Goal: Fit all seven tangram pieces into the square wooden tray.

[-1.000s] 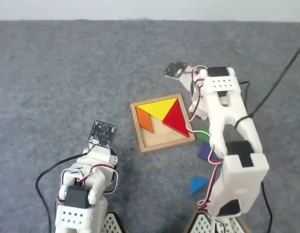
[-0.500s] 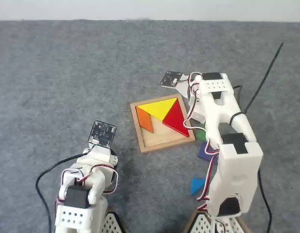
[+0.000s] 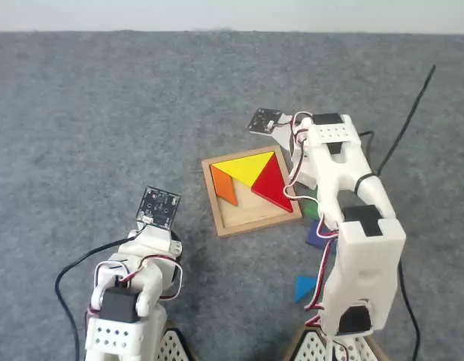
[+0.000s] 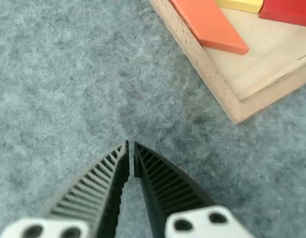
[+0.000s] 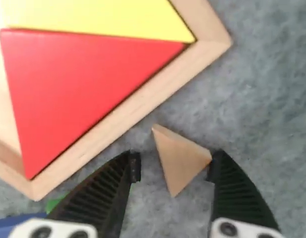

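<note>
The square wooden tray (image 3: 258,225) holds a yellow triangle (image 3: 247,167), a red triangle (image 3: 273,186) and an orange parallelogram (image 3: 224,186). My right arm (image 3: 333,154) hangs over the tray's right side. The right gripper (image 5: 173,163) is open, with one finger on each side of a small tan triangle (image 5: 182,156) that lies on the carpet just outside the tray's rim (image 5: 143,104). Down at the lower left, my left gripper (image 4: 131,147) is shut on nothing above bare carpet, a short way from the tray's corner (image 4: 232,101).
Right of the tray, partly under the right arm, lie a green piece (image 3: 313,209), a purple piece (image 3: 318,235) and a blue triangle (image 3: 307,286). Grey carpet (image 3: 104,105) covers the table, with free room to the left and at the back.
A second ago the right arm shifted left toward the tray's right edge; over the last half second it has held still. The left arm has not moved.
</note>
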